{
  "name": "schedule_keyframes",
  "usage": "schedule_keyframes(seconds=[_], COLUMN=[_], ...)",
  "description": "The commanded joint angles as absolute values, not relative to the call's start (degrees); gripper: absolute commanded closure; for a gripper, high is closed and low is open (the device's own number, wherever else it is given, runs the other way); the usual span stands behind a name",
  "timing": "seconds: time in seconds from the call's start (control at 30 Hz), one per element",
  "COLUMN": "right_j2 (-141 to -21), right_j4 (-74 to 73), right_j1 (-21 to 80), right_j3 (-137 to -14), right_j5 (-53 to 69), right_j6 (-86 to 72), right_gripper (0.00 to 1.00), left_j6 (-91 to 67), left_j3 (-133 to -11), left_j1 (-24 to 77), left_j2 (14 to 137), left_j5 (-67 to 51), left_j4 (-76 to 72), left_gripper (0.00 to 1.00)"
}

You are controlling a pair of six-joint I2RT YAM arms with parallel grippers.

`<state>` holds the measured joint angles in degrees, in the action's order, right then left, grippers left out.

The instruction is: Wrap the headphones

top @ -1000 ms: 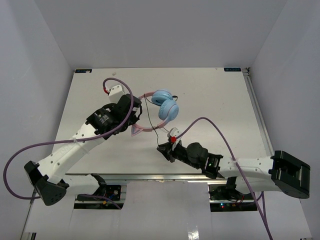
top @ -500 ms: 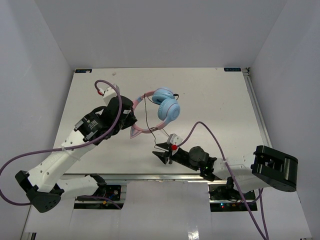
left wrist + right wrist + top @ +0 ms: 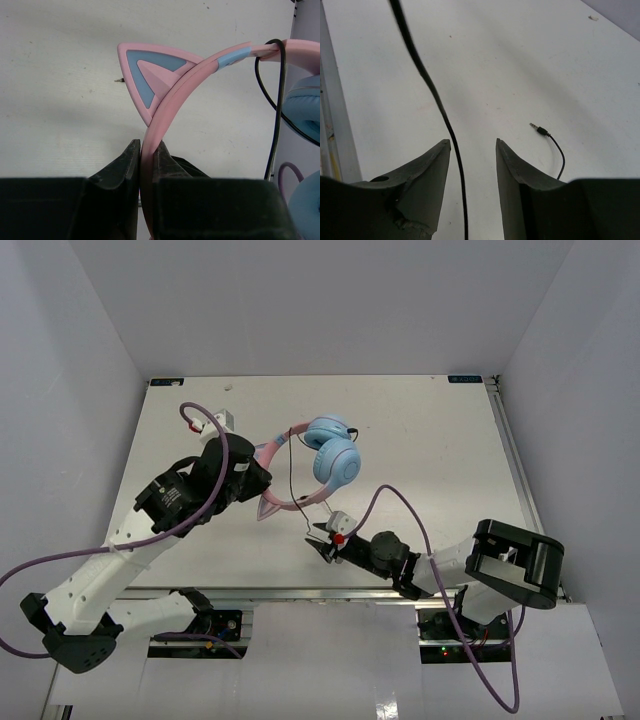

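The headphones (image 3: 330, 452) have light blue ear cups, a pink headband (image 3: 200, 70) and a pink cat ear (image 3: 150, 75). My left gripper (image 3: 258, 483) is shut on the headband (image 3: 290, 502), which is pinched between the jaws in the left wrist view (image 3: 148, 150). The thin black cord (image 3: 292, 475) loops over the headband (image 3: 272, 100) and runs down to my right gripper (image 3: 318, 540). That gripper (image 3: 472, 145) is open. The cord (image 3: 432, 95) passes between its fingers, close to the left one. The cord's plug (image 3: 540, 130) lies on the table to the right.
Purple arm cables (image 3: 400, 502) arch over both arms. The white table (image 3: 430, 440) has a raised rail along its right edge (image 3: 515, 470). White walls close in the back and both sides.
My left arm has risen a little with the headband in its jaws, shifting the headphones slightly. My right gripper has sunk a little and opened wider around the cord.
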<state>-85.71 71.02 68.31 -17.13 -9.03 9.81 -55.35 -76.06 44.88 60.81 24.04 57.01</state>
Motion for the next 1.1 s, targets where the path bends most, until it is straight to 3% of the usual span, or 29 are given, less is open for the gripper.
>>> schedule_keyframes(seconds=[0.0,0.53,0.6,0.67,0.7,0.9,1.07], right_j2=[-89.2,-101.8,-103.2,-104.0,-104.3,-102.3,-96.7], right_j4=[77.9,89.5,91.2,92.6,93.9,97.7,95.7], right_j1=[66.5,64.5,64.1,63.5,63.0,54.1,42.9], right_j3=[-18.5,-18.4,-18.3,-18.1,-17.7,-15.1,-14.7], right_j5=[-9.2,-5.5,-5.3,-5.4,-5.7,-4.2,6.1], right_j6=[11.2,6.0,5.1,4.6,4.2,-1.9,-10.5], right_gripper=[0.53,0.67,0.72,0.89,0.92,0.92,0.92], left_j6=[-56.6,-56.9,-56.9,-57.0,-56.7,-45.4,-30.4], left_j3=[-79.5,-81.0,-81.2,-81.1,-80.7,-76.0,-75.7], left_j1=[44.6,44.6,44.7,44.6,44.6,44.6,44.7], left_j2=[58.2,55.8,55.7,55.4,55.2,51.1,50.4], left_j5=[20.5,17.9,17.8,17.1,16.5,7.9,-5.9], left_j4=[53.2,52.8,53.0,52.9,52.6,45.9,45.1], left_gripper=[1.00,1.00,1.00,1.00,1.00,1.00,1.00])
